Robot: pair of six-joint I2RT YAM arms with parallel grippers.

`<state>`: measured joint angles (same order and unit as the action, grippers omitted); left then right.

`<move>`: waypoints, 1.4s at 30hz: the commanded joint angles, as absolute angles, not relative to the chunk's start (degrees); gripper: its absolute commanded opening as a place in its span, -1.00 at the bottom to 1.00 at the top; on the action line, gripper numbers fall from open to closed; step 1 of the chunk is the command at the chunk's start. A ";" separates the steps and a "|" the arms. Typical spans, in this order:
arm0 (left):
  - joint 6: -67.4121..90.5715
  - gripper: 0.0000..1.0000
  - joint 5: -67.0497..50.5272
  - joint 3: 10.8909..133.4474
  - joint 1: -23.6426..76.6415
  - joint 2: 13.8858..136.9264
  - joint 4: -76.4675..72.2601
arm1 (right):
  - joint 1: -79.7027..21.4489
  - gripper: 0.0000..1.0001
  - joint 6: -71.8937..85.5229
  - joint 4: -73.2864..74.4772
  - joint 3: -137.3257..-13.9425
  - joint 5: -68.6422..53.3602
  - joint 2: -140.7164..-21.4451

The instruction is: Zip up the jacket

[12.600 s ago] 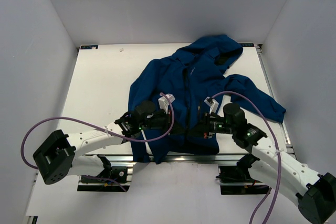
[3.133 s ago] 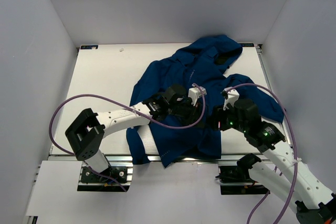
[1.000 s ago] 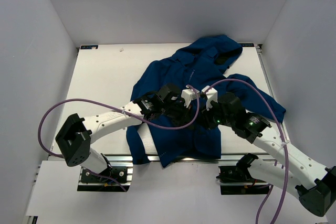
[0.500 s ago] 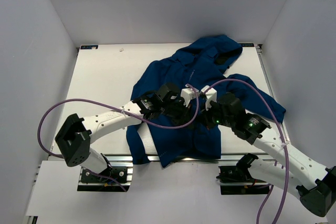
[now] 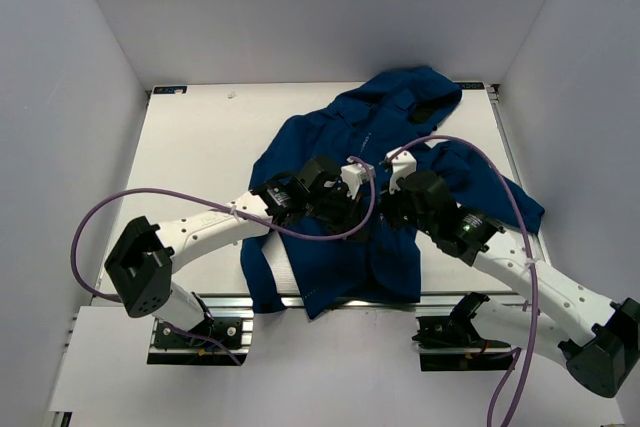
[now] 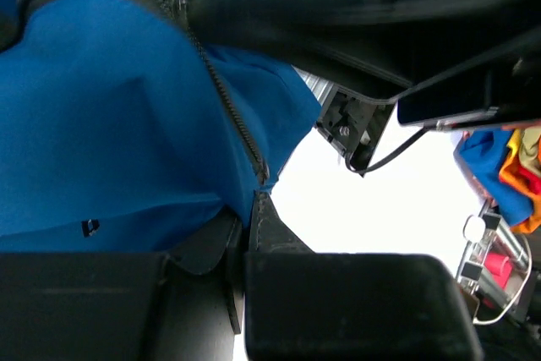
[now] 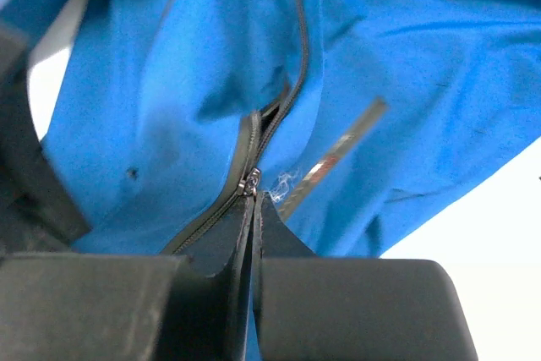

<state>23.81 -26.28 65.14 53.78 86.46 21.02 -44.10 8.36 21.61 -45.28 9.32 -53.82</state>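
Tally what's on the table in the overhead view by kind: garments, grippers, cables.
Jackets: 1, the jacket
Grippers: 2, left gripper and right gripper, both pinched shut at the jacket's zipper
Purple cables: 2, left cable and right cable
Total: 5

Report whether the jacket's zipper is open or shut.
Partly shut: in the right wrist view, the zipper teeth on the jacket meet on one side of the slider and gape beyond it.
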 commanded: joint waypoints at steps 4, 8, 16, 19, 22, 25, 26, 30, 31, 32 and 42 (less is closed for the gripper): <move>27.86 -1.00 -31.02 63.28 54.58 82.79 29.00 | -42.80 -1.00 8.35 17.85 -50.10 28.39 -54.49; 29.79 -1.00 -32.17 62.05 54.58 80.86 30.93 | -42.89 -1.00 5.72 11.61 -50.35 27.69 -57.38; 37.52 -1.00 -33.22 50.55 54.67 68.92 35.33 | -40.62 -1.00 2.82 7.21 -58.26 25.41 -74.69; 41.47 -1.00 -29.72 46.08 54.67 62.68 37.61 | -36.94 -1.00 2.64 5.11 -61.78 21.21 -81.81; 43.50 -1.00 -28.13 42.82 54.67 57.75 39.11 | -32.62 -1.00 2.99 2.20 -66.34 18.20 -88.40; 45.17 -1.00 -26.29 40.79 54.67 54.16 41.21 | -28.41 -1.00 1.94 2.28 -74.68 17.24 -96.22; 45.78 -1.00 -25.84 39.56 54.67 53.71 42.26 | -27.34 -1.00 1.85 2.72 -77.14 16.53 -100.24; 46.93 -1.00 -25.40 35.96 54.67 52.38 41.75 | -20.59 -1.00 0.88 5.88 -91.72 16.17 -112.21; 46.93 -1.00 -25.31 35.34 54.67 52.30 41.84 | -19.61 -1.00 0.70 7.11 -99.07 15.91 -114.50; 47.02 -1.00 -25.14 34.29 54.67 52.38 42.01 | -18.73 -1.00 0.62 8.25 -102.45 15.91 -119.13; 47.55 -1.00 -24.35 31.47 54.67 53.79 42.28 | -11.17 -1.00 -2.90 6.19 -133.86 21.09 -141.59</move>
<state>46.83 -17.28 33.17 53.30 53.84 33.50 -15.09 0.69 19.66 -128.64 11.66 -140.75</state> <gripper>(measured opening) 0.137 0.008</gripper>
